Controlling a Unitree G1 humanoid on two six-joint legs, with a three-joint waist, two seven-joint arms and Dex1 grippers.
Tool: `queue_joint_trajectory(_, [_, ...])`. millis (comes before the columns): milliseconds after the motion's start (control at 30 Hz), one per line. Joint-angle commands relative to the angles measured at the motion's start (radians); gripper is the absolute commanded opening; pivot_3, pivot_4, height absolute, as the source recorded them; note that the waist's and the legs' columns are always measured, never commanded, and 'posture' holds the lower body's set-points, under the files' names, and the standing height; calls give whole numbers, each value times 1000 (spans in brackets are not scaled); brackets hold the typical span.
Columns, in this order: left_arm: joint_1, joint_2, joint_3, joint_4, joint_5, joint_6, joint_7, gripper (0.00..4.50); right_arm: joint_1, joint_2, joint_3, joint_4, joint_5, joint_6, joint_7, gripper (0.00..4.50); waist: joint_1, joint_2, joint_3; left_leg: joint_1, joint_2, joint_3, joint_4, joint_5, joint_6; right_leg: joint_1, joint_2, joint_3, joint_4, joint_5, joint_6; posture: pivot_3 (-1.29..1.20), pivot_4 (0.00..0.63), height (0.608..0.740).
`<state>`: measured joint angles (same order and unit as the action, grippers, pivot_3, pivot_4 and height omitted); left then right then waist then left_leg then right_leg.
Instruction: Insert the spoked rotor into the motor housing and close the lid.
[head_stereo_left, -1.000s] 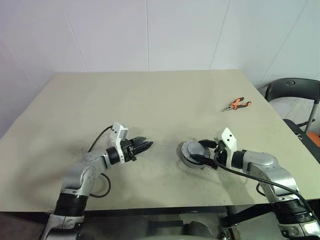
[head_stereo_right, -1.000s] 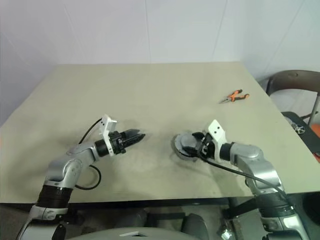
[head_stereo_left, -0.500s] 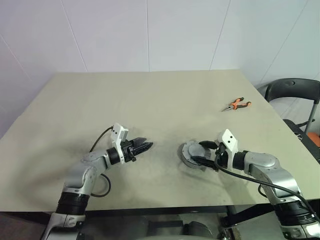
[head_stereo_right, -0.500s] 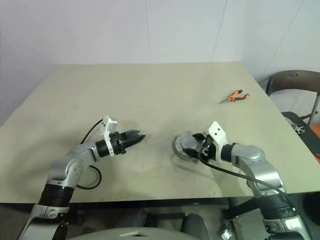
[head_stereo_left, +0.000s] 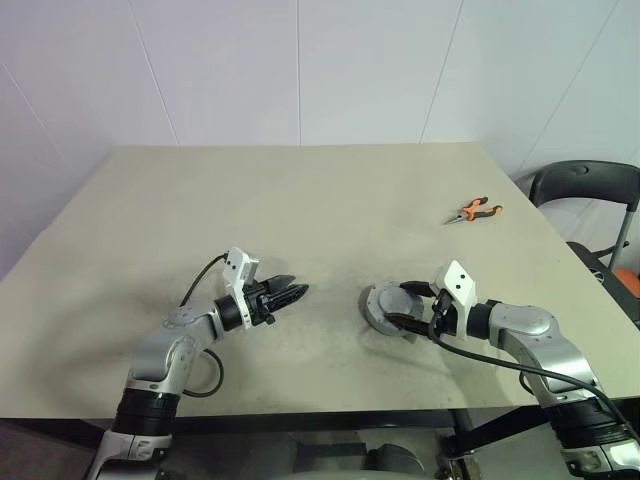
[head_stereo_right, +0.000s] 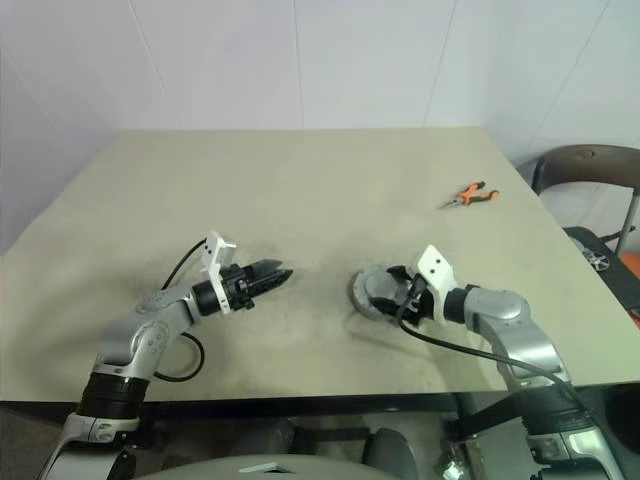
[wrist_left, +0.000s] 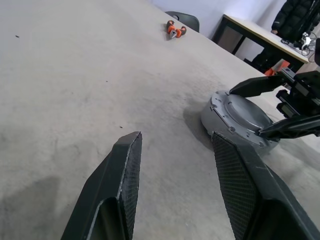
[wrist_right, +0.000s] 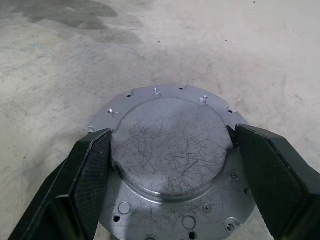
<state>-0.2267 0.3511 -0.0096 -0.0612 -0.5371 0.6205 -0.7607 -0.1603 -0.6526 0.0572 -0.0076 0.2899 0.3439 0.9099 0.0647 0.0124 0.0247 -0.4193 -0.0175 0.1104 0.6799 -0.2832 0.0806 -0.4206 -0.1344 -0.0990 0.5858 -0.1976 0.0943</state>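
Evidently lid (wrist_right: 170, 150) is rigid, smooth metal, likely slippery; right gripper (wrist_right: 167, 165) spread astride its raised centre. Left gripper (wrist_left: 175, 180) spread, empty.

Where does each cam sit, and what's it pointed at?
Left and right eye views: head, looking forward and down over the table, both arms, pliers.
Left wrist view: looks along the open left hand across the table at the lid and right hand.
Right wrist view: looks down between the open right hand fingers at the lid.
Shared: the grey lid, right-hand fingers either side of it.
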Motion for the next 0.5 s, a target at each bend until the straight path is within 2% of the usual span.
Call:
queue_joint_trajectory(33, [-16, 2, 5, -67, -37, 12, -17, 2359, 21, -21, 6, 66, -40, 32, -11, 3538, 0, 0, 0, 0, 0, 0, 0, 0, 0, 0, 0, 0, 0, 0, 0, 0, 0, 740])
queue_joint_trajectory(333, [-273, -100, -130, 114, 37, -1, -59, 2359, 40, -23, 5, 44, -33, 51, -14, 3538, 3, -1, -1, 1, 0, 0, 2, 0, 0, 3, 0, 0, 0, 0, 0, 0, 0, 740])
queue_joint_trajectory(433, [-344, -137, -146, 199, 46, 0, -83, 1729, 52, -25, -2, 28, -30, 58, -23, 3538, 2, -1, -1, 1, 0, -1, 2, -1, 1, 3, 0, 0, -1, 0, 0, 0, 0, 740])
queue_joint_trajectory(500, [-369, -146, -172, 235, 60, 16, -106, 1060, 66, -25, -7, 9, -26, 66, -30, 3538, 3, -1, -1, 1, 0, -1, 2, -1, 1, 2, 0, 0, 0, 0, 0, 0, 0, 740])
